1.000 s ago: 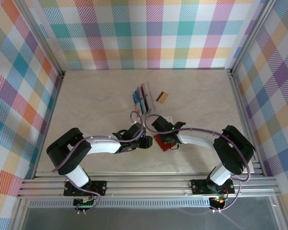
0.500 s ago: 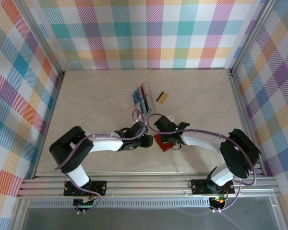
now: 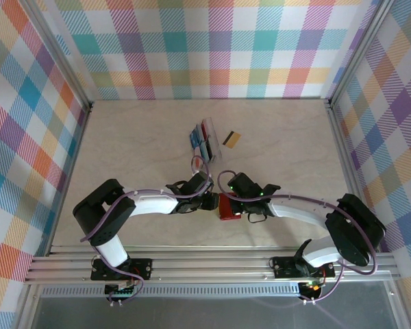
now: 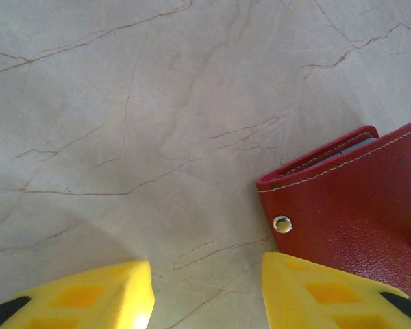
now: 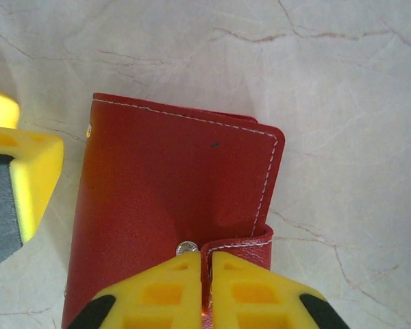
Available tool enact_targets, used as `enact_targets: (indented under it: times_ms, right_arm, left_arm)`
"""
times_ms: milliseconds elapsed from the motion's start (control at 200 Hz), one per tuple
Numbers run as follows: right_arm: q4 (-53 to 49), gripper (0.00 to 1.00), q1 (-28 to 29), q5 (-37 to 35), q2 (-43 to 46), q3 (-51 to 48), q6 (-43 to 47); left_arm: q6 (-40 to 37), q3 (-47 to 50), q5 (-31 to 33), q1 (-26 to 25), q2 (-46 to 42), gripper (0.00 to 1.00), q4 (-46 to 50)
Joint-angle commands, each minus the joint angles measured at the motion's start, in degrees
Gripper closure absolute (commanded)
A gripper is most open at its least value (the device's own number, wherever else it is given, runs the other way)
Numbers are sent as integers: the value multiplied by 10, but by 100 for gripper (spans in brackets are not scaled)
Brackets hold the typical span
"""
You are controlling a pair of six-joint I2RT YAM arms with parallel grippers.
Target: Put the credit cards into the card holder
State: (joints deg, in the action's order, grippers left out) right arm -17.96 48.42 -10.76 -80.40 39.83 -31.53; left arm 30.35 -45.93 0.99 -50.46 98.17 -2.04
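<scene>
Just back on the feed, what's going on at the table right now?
Both arms are at the red card holder on the table. The right gripper is shut on its snap tab, while the left gripper stands open beside it, one finger at the holder's edge. The credit cards sit further back, several in a clear rack and a gold one flat beside it.
</scene>
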Motion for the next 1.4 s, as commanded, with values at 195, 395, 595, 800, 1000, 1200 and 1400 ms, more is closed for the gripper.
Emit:
enact_targets:
  times_ms: [195,395,595,800,1000,1200,1400]
  right_arm:
    - [-3,74,-5,3,34,-3,-16]
    - [-2,77,-6,1,32,-1,-17]
    - [-10,82,-7,-16,22,4,-16]
    - [-9,69,-6,-22,13,9,-16]
    - [2,66,-6,-10,0,14,-12]
    - [-2,79,-6,-22,3,13,-17]
    - [-8,74,-3,-24,25,10,-19]
  left_arm:
    - [-2,3,-102,-10,83,53,-146]
    - [-2,6,-102,-10,82,54,-149]
    - [-1,8,-103,-10,83,54,-150]
    - [0,7,-104,-9,86,54,-152]
    - [1,5,-107,-9,88,55,-153]
    - [1,8,-106,-9,87,55,-154]
    - [2,4,-108,-9,94,55,-154]
